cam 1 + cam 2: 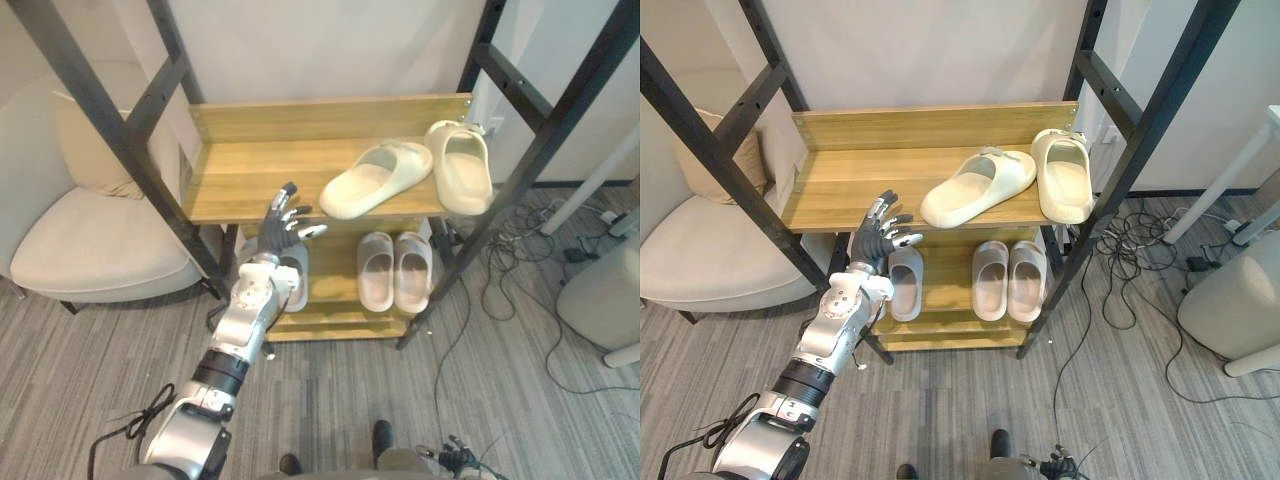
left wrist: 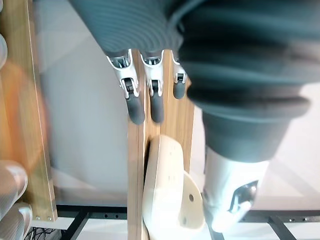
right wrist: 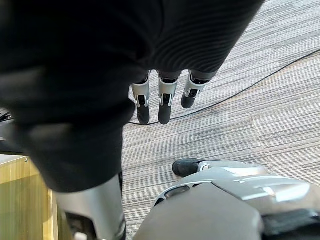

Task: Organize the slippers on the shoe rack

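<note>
left hand [image 1: 280,230], fingers loose and empty, hovers at the top shelf [image 1: 250,170] edge; the crooked cream slipper [image 1: 375,180] lies at its two o'clock. a flat reach may shove it off the shelf. right hand [image 3: 160,105] hangs open, idle.

"What sort of place is this?"

"A home-like room, a hallway corner or sitting area. A wooden shoe rack with a black metal frame [image 1: 250,170] stands against a plain white wall [image 1: 320,50], just beyond the fingers [image 1: 287,208] of the left hand [image 1: 275,235]."

"What else says so?"

"Cream foam slippers [image 1: 375,178] lie on the top shelf right of the fingers, and pale grey slippers [image 1: 376,272] lie on the shelf below. A cream upholstered armchair [image 1: 90,250] sits left of the fingers. Below them is grey striped carpet [image 1: 90,370]. Loose black cables [image 1: 505,265] trail over the floor far to their right, more like a test set-up."
</note>
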`<state>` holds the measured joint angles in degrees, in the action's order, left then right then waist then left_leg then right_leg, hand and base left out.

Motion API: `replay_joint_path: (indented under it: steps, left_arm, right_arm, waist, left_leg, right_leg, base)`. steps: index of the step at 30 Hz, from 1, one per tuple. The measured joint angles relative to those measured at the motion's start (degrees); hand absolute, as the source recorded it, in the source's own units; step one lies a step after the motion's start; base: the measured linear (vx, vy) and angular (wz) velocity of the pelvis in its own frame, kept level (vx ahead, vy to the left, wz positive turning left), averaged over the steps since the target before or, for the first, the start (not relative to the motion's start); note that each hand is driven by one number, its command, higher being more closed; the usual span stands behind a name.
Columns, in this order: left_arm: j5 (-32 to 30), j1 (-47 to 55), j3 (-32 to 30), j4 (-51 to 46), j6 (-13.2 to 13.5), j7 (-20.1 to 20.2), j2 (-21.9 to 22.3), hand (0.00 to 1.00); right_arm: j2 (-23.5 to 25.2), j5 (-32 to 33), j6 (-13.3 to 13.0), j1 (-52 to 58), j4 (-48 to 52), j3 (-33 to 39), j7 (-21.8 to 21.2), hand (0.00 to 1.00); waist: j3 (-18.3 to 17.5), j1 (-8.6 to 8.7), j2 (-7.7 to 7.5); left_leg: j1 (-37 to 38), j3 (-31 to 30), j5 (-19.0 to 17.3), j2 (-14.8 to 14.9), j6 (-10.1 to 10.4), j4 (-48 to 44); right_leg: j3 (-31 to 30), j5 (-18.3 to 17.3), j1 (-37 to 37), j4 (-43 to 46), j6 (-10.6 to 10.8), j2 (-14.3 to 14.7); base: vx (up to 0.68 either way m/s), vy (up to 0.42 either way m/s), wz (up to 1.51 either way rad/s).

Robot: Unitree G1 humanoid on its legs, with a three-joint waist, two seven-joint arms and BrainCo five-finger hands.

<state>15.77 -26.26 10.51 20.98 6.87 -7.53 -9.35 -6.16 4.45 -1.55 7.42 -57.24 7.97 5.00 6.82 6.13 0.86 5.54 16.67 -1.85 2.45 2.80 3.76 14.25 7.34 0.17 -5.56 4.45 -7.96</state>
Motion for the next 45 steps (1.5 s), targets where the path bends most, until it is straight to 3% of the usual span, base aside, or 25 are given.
replay_joint_path:
  steps: [12,23,26,29,34,45]
  left_arm:
    - [-2.1,0.1,-2.6,2.7,-1.1,-1.4,-0.1,0.0]
    - [6.5,8.7,0.3,-11.9,-2.5,-0.8,-1.3,0.0]
    - [8.0,10.2,1.6,-17.5,-2.1,0.8,-1.4,0.0]
    - [9.4,10.1,2.2,-23.8,0.2,2.7,-1.5,0.0]
    - [11.5,10.1,2.7,-24.4,0.3,2.8,-1.5,0.0]
    - [10.1,7.5,4.8,-23.3,0.3,2.7,-1.1,0.0]
  right_arm:
    - [0.3,0.0,0.2,0.1,0.0,-0.2,0.0,0.0]
    - [0.1,0.0,0.2,0.1,0.0,-0.8,-0.1,0.0]
    - [-0.4,0.0,0.3,0.3,0.0,-1.7,-0.3,0.0]
    - [-0.7,0.0,0.5,0.4,0.0,-2.0,-0.4,0.0]
    - [-1.3,0.0,0.5,0.1,0.0,-2.3,-0.4,0.0]
    - [-1.8,0.0,0.6,-0.1,-0.4,-3.8,-0.5,0.0]
  waist:
    - [-0.4,-0.01,-0.59]
    - [-0.4,-0.34,-0.58]
    - [-0.4,-1.13,-0.55]
    - [-0.6,-1.64,-0.19]
    - [-1.8,-1.92,0.73]
    - [-3.2,-2.01,0.67]
  left_leg:
    - [-0.1,-0.4,0.0,0.0,0.0,0.0]
    - [-0.4,-1.0,0.0,-0.1,0.0,0.0]
    - [-0.4,-1.2,0.0,-0.1,0.0,-0.1]
    - [-0.2,-1.6,0.0,-0.1,0.0,-0.4]
    - [-0.2,-2.1,0.0,0.0,0.0,-0.4]
    - [-0.4,-3.1,0.3,0.1,0.3,0.0]
  right_leg:
    - [0.5,0.0,0.1,0.0,0.0,0.0]
    - [1.0,0.0,0.0,0.1,0.0,-0.1]
    - [1.1,0.0,0.2,0.2,0.0,-0.1]
    - [1.6,0.0,0.8,0.0,0.0,-0.2]
    - [2.3,-0.3,1.0,0.0,-0.3,-0.2]
    - [3.3,-0.8,1.2,0.0,-0.2,-0.1]
  base:
    - [0.0,0.0,0.0]
    - [0.0,0.0,0.01]
    - [0.0,-0.004,0.01]
    - [-0.03,-0.022,0.07]
    - [-0.04,-0.031,0.04]
    - [0.01,-0.025,0.04]
